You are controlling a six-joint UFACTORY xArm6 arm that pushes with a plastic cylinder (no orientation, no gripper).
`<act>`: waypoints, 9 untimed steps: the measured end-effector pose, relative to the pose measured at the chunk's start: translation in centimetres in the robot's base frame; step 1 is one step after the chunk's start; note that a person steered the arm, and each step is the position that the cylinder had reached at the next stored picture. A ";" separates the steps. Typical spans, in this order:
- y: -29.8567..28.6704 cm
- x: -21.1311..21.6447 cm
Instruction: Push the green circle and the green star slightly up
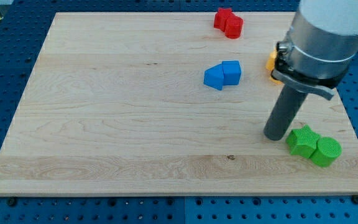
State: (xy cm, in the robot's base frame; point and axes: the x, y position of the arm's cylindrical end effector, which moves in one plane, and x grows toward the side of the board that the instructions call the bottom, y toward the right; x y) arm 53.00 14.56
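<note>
Fingers are not fitted on this arm, so nothing is opening or clamping; it is ending in a straight dark rod, and my tip is resting on the counter. The green star is sitting just to the view's right of my tip, close but seemingly not touching. The green circle is lying beyond it, further right and a little lower, touching the star.

My tip is standing beside the pair, not under them, so pushing from here would probably be sending them sideways. A better approach, I judge, is circling round below the star without clipping it, then pressing toward the view's top near the seam where the two greens are meeting, so both are travelling together. The stroke should be short and slow.

Two blue blocks are lying up and to the left of my tip, two red blocks further up, and a yellow block is peeking out behind the arm.
</note>
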 end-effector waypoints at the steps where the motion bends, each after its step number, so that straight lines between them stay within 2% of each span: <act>1: 0.2 -3.6; 2: 4.7 -4.6; 3: 10.8 -3.7; 4: 14.1 0.1; 5: 13.8 4.1; 7: 11.5 8.7; 9: 9.4 7.6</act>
State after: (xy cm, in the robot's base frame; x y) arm 60.63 23.91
